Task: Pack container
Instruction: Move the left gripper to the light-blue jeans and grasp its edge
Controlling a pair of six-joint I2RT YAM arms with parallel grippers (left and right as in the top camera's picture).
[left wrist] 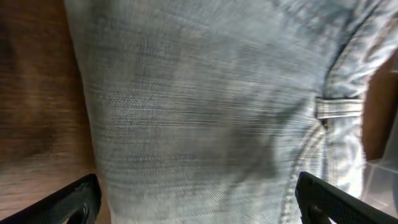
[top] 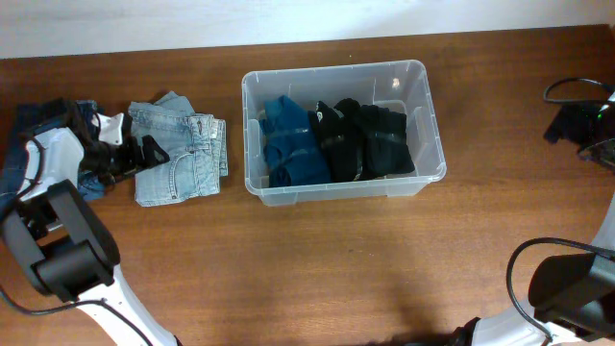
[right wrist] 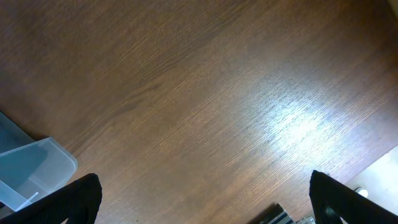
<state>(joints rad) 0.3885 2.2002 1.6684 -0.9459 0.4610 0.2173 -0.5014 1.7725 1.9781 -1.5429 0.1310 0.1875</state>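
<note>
Container sits mid-table toward the far edge, long side running left-right, upright, top open. Inside: a blue garment in the left part, with black garments packed against it and filling the middle and right. Left gripper is over the folded light jeans, which lie on the table just left of the container, not touching it. In the left wrist view the jaws are spread wide, with the fingertips at the bottom corners. Denim fills everything between them, and a belt loop and seam show on the right. Nothing is clamped. Can't tell whether the tips touch the cloth. A darker pile of jeans lies further left, partly under the left arm. Right gripper is also wide open and holds nothing. Only bare wood lies below it, with one container corner at the lower left of its view. The right arm's cables loop above the right edge of the table.
</note>
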